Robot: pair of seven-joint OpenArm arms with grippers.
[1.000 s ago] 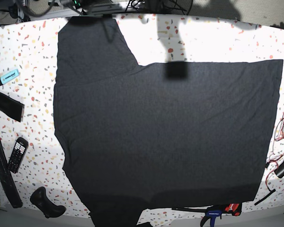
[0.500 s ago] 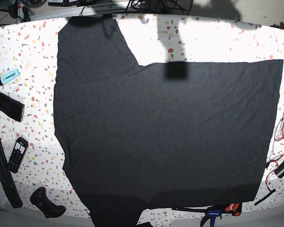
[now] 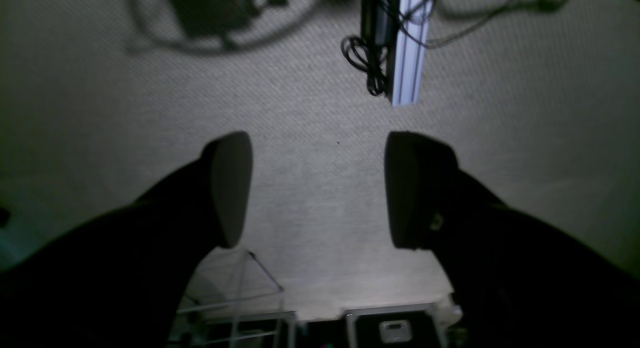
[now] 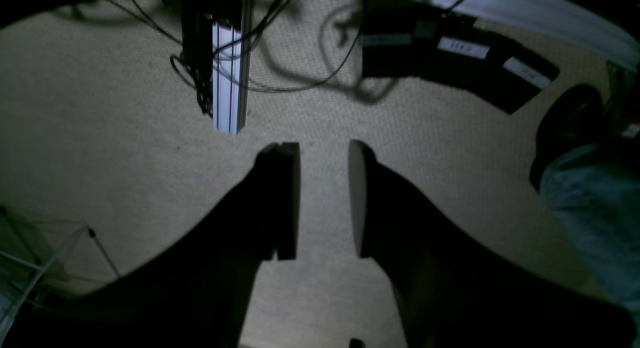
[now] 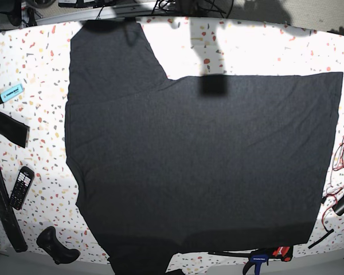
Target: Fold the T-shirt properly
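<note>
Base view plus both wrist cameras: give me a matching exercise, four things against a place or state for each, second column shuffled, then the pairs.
Things:
1. T-shirt
2. highlighter
3. left gripper
4. right gripper

Places or states:
A. jaws wide apart, nothing between them
B. spread flat, covering most of the table
C. jaws a narrow gap apart, nothing between them
D. pale blue, at the table's left edge in the base view

Pairs: 1-B, 2-D, 3-A, 4-C
</note>
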